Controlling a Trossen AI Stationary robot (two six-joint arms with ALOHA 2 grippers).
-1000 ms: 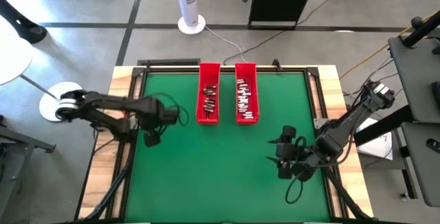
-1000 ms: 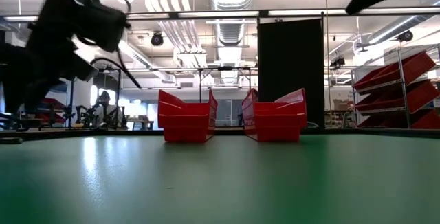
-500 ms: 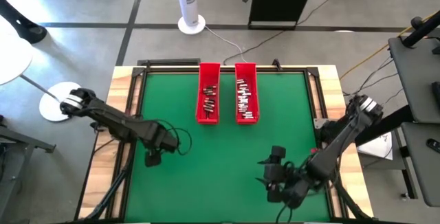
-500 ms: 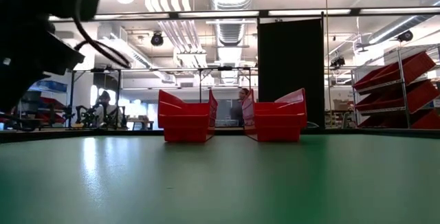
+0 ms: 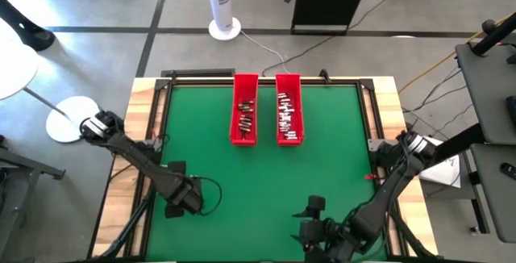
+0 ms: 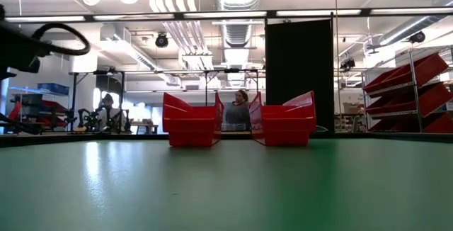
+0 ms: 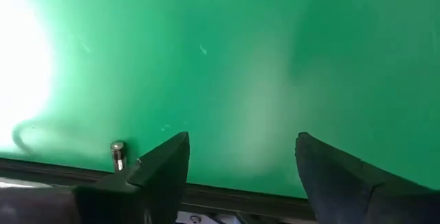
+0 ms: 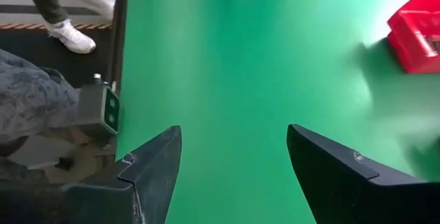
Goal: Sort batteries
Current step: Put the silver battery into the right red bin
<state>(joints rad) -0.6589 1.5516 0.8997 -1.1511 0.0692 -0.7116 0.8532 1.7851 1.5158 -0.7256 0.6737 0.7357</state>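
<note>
Two long red trays (image 5: pixel 244 120) (image 5: pixel 289 119) stand side by side at the table's far middle, and each holds several small silvery and dark batteries (image 5: pixel 285 114). My left gripper (image 5: pixel 177 200) hangs open over the green mat near the table's left near corner, pointing steeply down, with nothing between its fingers (image 7: pixel 240 141). A small silvery cylinder (image 7: pixel 117 155), like a battery, lies on the mat beside the table's rim close to it. My right gripper (image 5: pixel 310 229) stands open above the mat at the near edge, holding nothing (image 8: pixel 234 135).
The green mat (image 5: pixel 266 174) is framed by a dark rim and wooden edge (image 5: pixel 141 110). A person's leg and white shoe (image 8: pixel 69 35) show beyond the table edge. Another person (image 6: pixel 241 108) is in the room behind the trays. A white fan (image 5: pixel 223 5) stands beyond the far edge.
Both grippers have travelled toward the table's near edge, well away from the trays. The left one has moved along the left side and rolled about its own axis. The right one has also drifted toward the table's left. The trays and batteries have stayed put.
</note>
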